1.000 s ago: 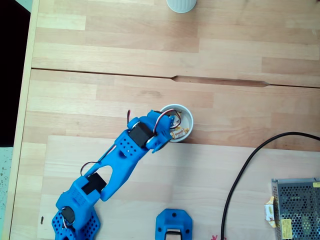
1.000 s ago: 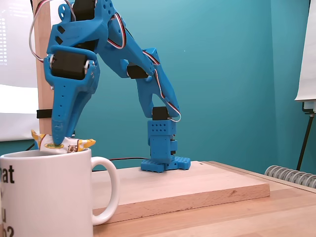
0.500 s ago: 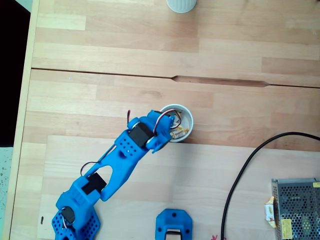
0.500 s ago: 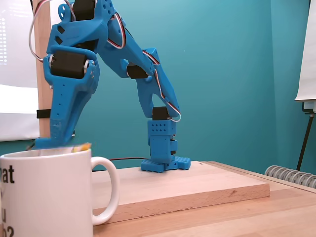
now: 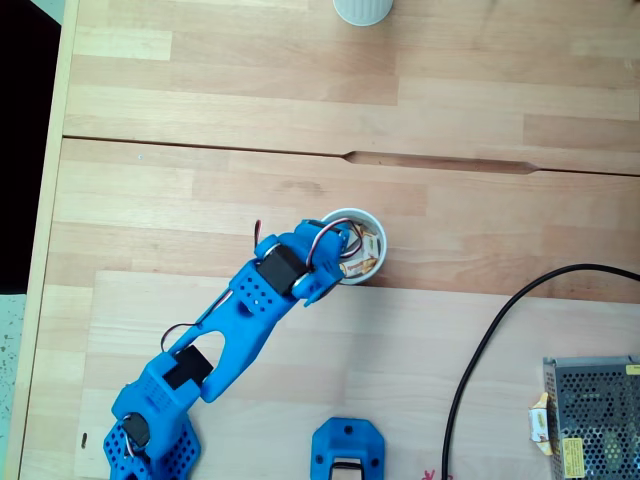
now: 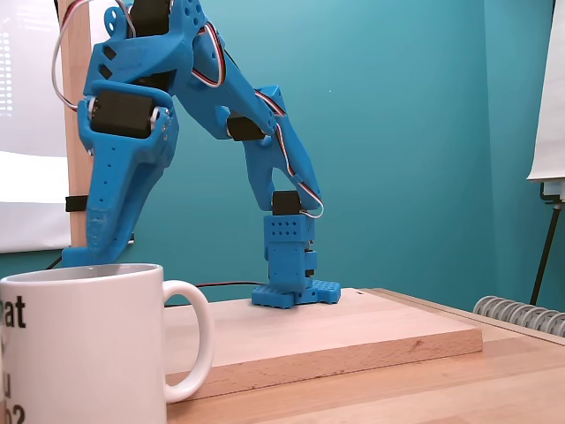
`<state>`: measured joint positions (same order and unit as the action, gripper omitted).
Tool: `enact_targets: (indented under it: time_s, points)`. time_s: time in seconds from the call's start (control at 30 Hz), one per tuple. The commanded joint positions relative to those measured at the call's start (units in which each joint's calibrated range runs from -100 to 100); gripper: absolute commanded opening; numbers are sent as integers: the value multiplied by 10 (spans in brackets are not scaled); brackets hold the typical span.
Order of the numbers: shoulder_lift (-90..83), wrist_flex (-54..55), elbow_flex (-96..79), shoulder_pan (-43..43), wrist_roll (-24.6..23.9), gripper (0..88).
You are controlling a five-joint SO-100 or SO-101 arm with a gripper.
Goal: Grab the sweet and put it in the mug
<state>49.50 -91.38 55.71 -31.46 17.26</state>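
The blue arm reaches over the mug (image 5: 352, 247) so that its claw (image 5: 348, 250) hangs straight above the opening, which is the sensible place to be if the sweet (image 5: 360, 265) is to fall inside rather than bounce off the rim. In the fixed view from above, the sweet lies within the white ring of the mug, by the edge nearest the bottom of that picture, just beside the blue fingertips; whether it rests on the bottom or is caught partway down cannot be read from there. The claw's tips are crowded together with wires and wrapper in that view, so I cannot tell whether the fingers are parted or closed, or whether they touch the sweet at all.

The low fixed view from the side shows what the top view cannot: the claw's tips show just above the mug's (image 6: 84, 344) rim, not hidden by the white wall, and no wrapper shows above the rim (a fair sign the sweet is below it). The handle points to the right in that picture. By this judgement the drop looks as good as done, and what remains is to lift the claw clear without dragging the wrapper out or nudging the mug
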Motion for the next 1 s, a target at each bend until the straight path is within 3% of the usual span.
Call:
enact_targets:
  time_s: [0.0, 0.13, 0.4, 0.6, 0.97]
  points:
    - [-9, 8, 24, 2, -1, 62]
    - [-9, -2, 24, 2, -1, 24]
    - [-13, -7, 23, 2, -1, 28]
    - [-19, -75, 25, 8, -1, 28]
    - [-152, -85, -4, 10, -19, 28]
